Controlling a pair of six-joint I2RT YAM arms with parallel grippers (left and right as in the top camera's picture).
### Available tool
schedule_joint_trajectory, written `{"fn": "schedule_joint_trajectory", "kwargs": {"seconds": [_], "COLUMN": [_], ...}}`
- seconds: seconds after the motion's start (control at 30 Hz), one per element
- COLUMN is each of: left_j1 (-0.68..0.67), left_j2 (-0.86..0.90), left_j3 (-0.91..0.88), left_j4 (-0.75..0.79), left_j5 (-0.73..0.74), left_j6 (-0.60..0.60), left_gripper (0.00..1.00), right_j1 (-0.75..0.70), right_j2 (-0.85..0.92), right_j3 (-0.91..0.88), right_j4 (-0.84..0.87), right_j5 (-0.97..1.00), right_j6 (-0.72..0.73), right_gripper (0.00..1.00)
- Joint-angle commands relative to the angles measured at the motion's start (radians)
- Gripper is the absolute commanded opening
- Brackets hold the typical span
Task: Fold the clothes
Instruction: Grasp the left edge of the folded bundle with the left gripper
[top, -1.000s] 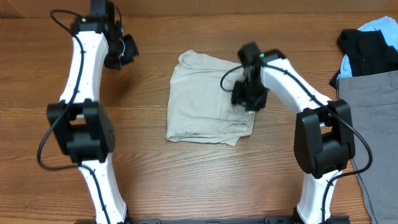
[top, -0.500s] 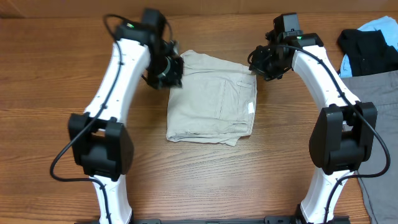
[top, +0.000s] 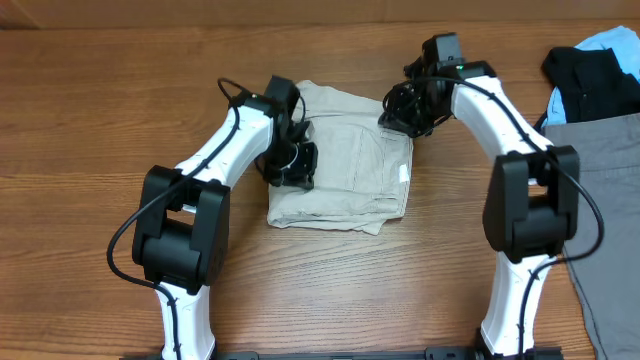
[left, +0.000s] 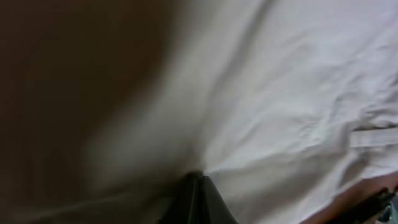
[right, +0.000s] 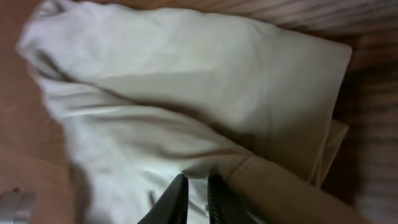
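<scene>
So we've got the beige pants (top: 340, 170) folded into a chunky rectangle in the middle of the table (top: 80, 120). The long side runs from the far edge toward the near edge, and a seam line goes the same way down the middle. The left claw (top: 292, 168) sits on the bundle's left edge; it's closed. The right claw (top: 400, 112) is at the far right corner, fingers (right: 177, 199) nearly together over the cloth. A grey garment (top: 600, 200) lies off to the right.
</scene>
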Motion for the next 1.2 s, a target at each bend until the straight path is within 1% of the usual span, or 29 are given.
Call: {"fn": "schedule_joint_trajectory", "kwargs": {"seconds": [0.0,0.03,0.13,0.27,0.33,0.37,0.43,0.47,0.5,0.53,0.57,0.63,0.67,0.7,0.73,0.77,0.8,0.87,0.9,0.93,0.97,1.0,1.03,1.1,1.17], "left_j1": [0.014,0.019,0.032,0.047,0.048,0.048,0.048,0.045,0.044,0.042,0.04,0.039,0.039,0.04,0.046,0.055,0.081,0.123,0.138,0.175,0.193,0.214,0.232,0.254,0.259], "left_j2": [0.009,0.009,0.009,0.009,0.006,0.0,-0.013,-0.036,-0.051,-0.084,-0.11,-0.195,-0.225,-0.249,-0.28,-0.296,-0.305,-0.295,-0.289,-0.269,-0.257,-0.238,-0.219,-0.185,-0.15], "left_j3": [-0.066,-0.082,-0.119,-0.142,-0.131,-0.115,-0.097,-0.076,-0.066,-0.049,-0.04,-0.023,-0.02,-0.019,-0.018,-0.018,-0.018,-0.018,-0.018,-0.018,-0.018,-0.018,-0.018,-0.018,-0.018], "left_j4": [0.005,0.001,0.003,0.037,0.055,0.053,0.04,0.029,0.025,0.022,0.024,0.042,0.051,0.058,0.062,0.061,0.053,0.054,0.057,0.068,0.074,0.078,0.08,0.086,0.101], "left_j5": [-0.025,-0.054,-0.09,-0.095,-0.094,-0.093,-0.093,-0.093,-0.093,-0.093,-0.094,-0.097,-0.103,-0.116,-0.154,-0.193,-0.245,-0.228,-0.209,-0.14,-0.1,-0.056,-0.032,-0.013,0.012], "left_j6": [-0.014,-0.014,-0.014,-0.014,-0.013,-0.006,0.008,0.024,0.029,0.032,0.032,0.04,0.042,0.042,0.042,0.042,0.038,0.044,0.056,0.098,0.117,0.137,0.144,0.166,0.216], "left_gripper": [0.04,0.04,0.04,0.04,0.04,0.04,0.04,0.04,0.04,0.04,0.04,0.04,0.05,0.21,0.47,0.53,0.52,0.66,0.72,0.81,0.85,0.88,0.89,0.89,0.92], "right_j1": [-0.002,-0.006,-0.02,-0.027,-0.027,-0.028,-0.029,-0.029,-0.029,-0.029,-0.029,-0.026,-0.026,-0.026,-0.026,-0.027,-0.027,-0.026,-0.025,-0.018,-0.013,-0.005,0.0,0.013,0.028], "right_j2": [0.058,0.071,0.075,0.075,0.075,0.075,0.075,0.075,0.075,0.075,0.075,0.075,0.075,0.075,0.075,0.075,0.075,0.073,0.07,0.045,0.031,0.006,-0.012,-0.067,-0.142], "right_j3": [0.021,0.021,0.021,0.024,0.042,0.067,0.126,0.184,0.225,0.323,0.379,0.554,0.612,0.694,0.757,0.802,0.871,0.919,0.928,0.927,0.927,0.927,0.927,0.927,0.927], "right_j4": [0.005,-0.002,-0.011,-0.011,-0.014,-0.032,-0.076,-0.121,-0.153,-0.233,-0.28,-0.425,-0.473,-0.541,-0.6,-0.649,-0.746,-0.824,-0.824,-0.823,-0.823,-0.823,-0.823,-0.823,-0.823], "right_j5": [0.063,0.125,0.182,0.187,0.188,0.188,0.191,0.203,0.212,0.249,0.278,0.367,0.389,0.397,0.395,0.395,0.396,0.403,0.402,0.4,0.402,0.404,0.404,0.403,0.399], "right_j6": [-0.005,-0.001,-0.002,-0.002,-0.003,-0.003,-0.003,-0.002,-0.002,0.0,0.002,0.001,0.001,0.001,0.002,0.002,0.001,0.001,-0.007,-0.005,-0.001,0.002,0.002,0.002,0.002], "right_gripper": [0.15,0.15,0.15,0.13,0.15,0.19,0.23,0.32,0.33,0.34,0.37,0.67,0.8,0.98,1.0,1.0,1.0,1.0,1.0,1.0,1.0,1.0,1.0,1.0,1.0]}}
